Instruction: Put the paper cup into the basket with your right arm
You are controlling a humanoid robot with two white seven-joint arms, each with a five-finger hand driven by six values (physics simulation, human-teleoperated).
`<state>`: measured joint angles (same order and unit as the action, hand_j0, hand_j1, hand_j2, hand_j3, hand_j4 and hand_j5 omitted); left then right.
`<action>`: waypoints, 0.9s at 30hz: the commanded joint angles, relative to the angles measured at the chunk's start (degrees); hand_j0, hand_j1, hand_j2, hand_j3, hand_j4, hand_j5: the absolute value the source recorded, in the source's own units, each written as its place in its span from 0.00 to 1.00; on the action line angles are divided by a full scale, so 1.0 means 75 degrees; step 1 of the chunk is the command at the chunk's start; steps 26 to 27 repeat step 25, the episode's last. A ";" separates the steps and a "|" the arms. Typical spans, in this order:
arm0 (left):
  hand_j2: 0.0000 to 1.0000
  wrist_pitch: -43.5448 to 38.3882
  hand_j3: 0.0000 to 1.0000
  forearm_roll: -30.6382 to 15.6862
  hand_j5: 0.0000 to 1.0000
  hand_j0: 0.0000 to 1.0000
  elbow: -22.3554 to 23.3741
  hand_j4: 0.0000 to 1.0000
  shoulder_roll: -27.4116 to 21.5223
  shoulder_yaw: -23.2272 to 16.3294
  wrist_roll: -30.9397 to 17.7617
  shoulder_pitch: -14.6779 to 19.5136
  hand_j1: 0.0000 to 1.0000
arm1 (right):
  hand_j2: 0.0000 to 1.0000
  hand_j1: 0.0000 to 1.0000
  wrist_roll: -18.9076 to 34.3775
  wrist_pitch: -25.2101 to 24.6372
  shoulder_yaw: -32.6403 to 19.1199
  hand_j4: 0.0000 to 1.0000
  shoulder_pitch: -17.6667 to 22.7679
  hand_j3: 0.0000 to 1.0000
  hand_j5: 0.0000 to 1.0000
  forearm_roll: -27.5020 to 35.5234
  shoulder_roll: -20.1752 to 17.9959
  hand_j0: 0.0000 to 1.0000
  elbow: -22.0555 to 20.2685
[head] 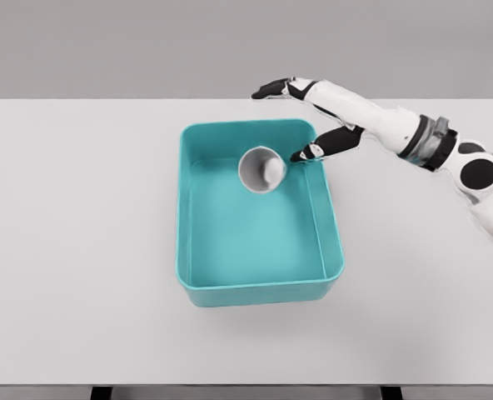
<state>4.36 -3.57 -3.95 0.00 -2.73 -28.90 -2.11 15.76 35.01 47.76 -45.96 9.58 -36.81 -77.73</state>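
The near edge of the white bench [80, 333] runs along the bottom of the head view, and just beyond it sits the teal basket [259, 287], a shallow rectangular tub with rounded corners and a thick rim. The paper cup [261, 170] is inside the basket, toward its far right part, at about one o'clock from the tub's middle. It lies tipped, its open mouth turned toward the camera so the pale inside shows.

The right hand [313, 125] reaches in from three o'clock, hovering over the basket's far right corner. Its fingers are spread and hold nothing: one dark fingertip [301, 156] points at the cup's rim from just beside it, while the other fingers stretch away toward eleven o'clock beyond the basket's far wall. Whether that fingertip touches the cup I cannot tell. The left arm does not show.

By the look of it the cup is very light and thin-walled, so it would crush under a firm squeeze and roll or skid at a nudge. If it had to be taken up again, a gentle hold across the side wall below the stiffer rolled rim seems safest. As it lies now, the cup seems delivered and the task essentially complete.
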 commanded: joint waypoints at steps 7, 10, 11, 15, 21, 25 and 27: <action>1.00 0.0005 1.00 -0.0005 1.00 1.00 -0.0001 1.00 0.0000 0.0000 -0.0003 0.0000 1.00 | 1.00 1.00 -0.0074 -0.0001 0.0722 1.00 -0.0763 1.00 1.00 -0.0375 -0.2590 1.00 -0.0019; 1.00 0.0005 1.00 -0.0005 1.00 1.00 -0.0001 1.00 0.0000 0.0000 -0.0003 0.0000 1.00 | 1.00 1.00 -0.0062 -0.0001 0.0628 1.00 -0.0270 1.00 1.00 -0.0457 -0.3587 1.00 -0.0920; 1.00 0.0005 1.00 -0.0005 1.00 1.00 -0.0001 1.00 0.0000 0.0000 -0.0003 0.0000 1.00 | 1.00 1.00 0.0008 -0.0001 0.0511 1.00 -0.0247 1.00 1.00 -0.0516 -0.3927 1.00 -0.1191; 1.00 0.0004 1.00 -0.0005 1.00 1.00 -0.0001 1.00 0.0000 0.0000 -0.0003 0.0000 1.00 | 1.00 1.00 0.0032 -0.0001 0.0370 1.00 -0.0188 1.00 1.00 -0.1324 -0.3741 1.00 -0.1191; 1.00 0.0005 1.00 -0.0005 1.00 1.00 -0.0001 1.00 0.0000 0.0000 -0.0003 0.0012 1.00 | 1.00 1.00 0.0032 -0.0001 0.0405 1.00 0.0116 1.00 1.00 -0.1336 -0.3494 1.00 -0.1226; 1.00 -0.0007 1.00 -0.0040 1.00 1.00 0.0022 1.00 0.0000 0.0000 -0.0014 0.0000 1.00 | 1.00 1.00 0.0032 -0.0001 0.0394 1.00 0.0245 1.00 1.00 -0.1336 -0.3483 1.00 -0.1226; 1.00 -0.0007 1.00 -0.0040 1.00 1.00 0.0022 1.00 0.0000 0.0000 -0.0014 0.0000 1.00 | 1.00 1.00 0.0032 -0.0001 0.0394 1.00 0.0245 1.00 1.00 -0.1336 -0.3483 1.00 -0.1226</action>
